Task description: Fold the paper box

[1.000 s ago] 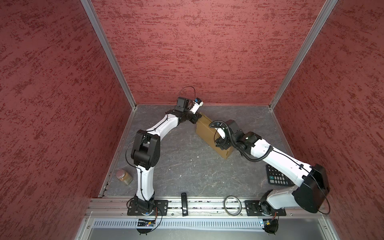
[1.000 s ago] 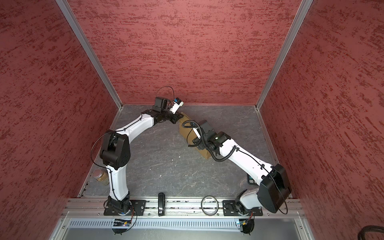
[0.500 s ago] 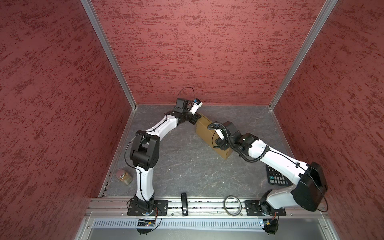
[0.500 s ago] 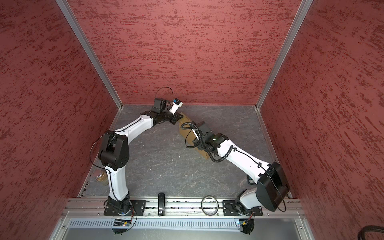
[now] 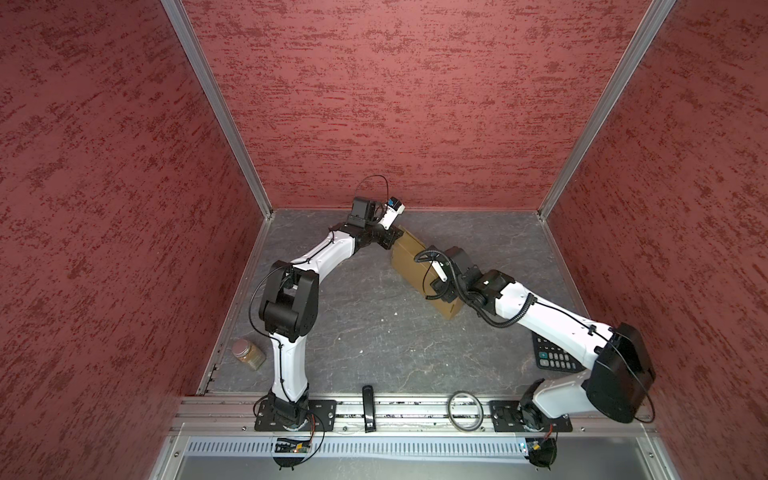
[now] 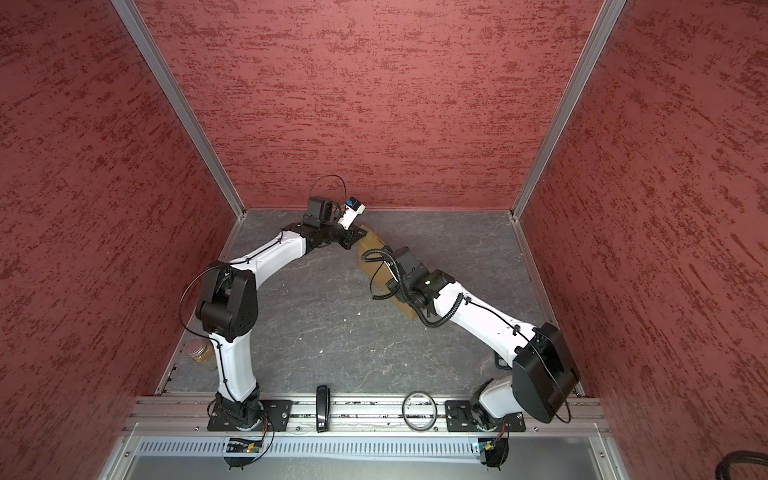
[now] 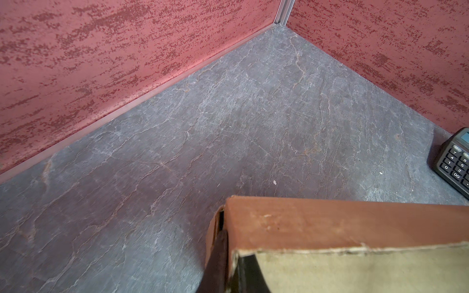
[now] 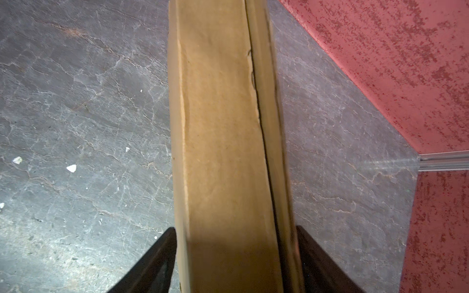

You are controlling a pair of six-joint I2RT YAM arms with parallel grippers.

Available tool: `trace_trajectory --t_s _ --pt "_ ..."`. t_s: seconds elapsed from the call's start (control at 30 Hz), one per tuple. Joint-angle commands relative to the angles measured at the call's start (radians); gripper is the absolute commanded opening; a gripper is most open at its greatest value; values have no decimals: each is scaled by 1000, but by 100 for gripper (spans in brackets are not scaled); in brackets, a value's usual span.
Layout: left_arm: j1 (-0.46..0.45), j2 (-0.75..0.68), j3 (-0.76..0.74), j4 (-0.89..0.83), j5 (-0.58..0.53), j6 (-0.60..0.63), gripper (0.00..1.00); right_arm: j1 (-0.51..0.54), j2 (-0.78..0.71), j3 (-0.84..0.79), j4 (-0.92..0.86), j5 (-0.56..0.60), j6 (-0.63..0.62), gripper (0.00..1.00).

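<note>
Right wrist view: the paper box (image 8: pixel 218 152), a smooth brown cardboard slab on edge, runs down mid-frame, the right gripper (image 8: pixel 235 228) part open astride it; the left gripper (image 7: pixel 232 253) pinches its corner.

The paper box (image 8: pixel 220 152) is plain brown cardboard, matt and slightly fibrous, with a ragged pale cut edge in the left wrist view. The tabletop (image 5: pixel 374 332) has a dull grey, slate-like finish with fine pale veins, and the walls (image 5: pixel 395 104) are rough, grainy red, joined by brushed metal corner strips (image 5: pixel 216 108). The arms (image 5: pixel 332 249) have smooth, glossy white plastic shells with matt black joints; the calculator (image 7: pixel 456 162) is black plastic.
</note>
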Motion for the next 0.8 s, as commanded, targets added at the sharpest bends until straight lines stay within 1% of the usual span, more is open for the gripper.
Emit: trace_trajectory --t_s 0.0,0.2,0.4,0.53,0.77 --pt "1 47 -50 -113 -18 -6 12 12 -28 -26 56 43 -24 73" --pt "2 56 -52 -105 -16 -8 11 15 -39 -58 119 69 -58 74" --pt "3 59 -58 -95 -15 -11 11 17 -51 -79 159 76 -80 78" --pt "3 61 -57 -91 -13 -13 11 17 -56 -82 174 74 -89 77" --pt "7 61 -58 -90 -13 -12 15 20 -57 -83 178 70 -92 73"
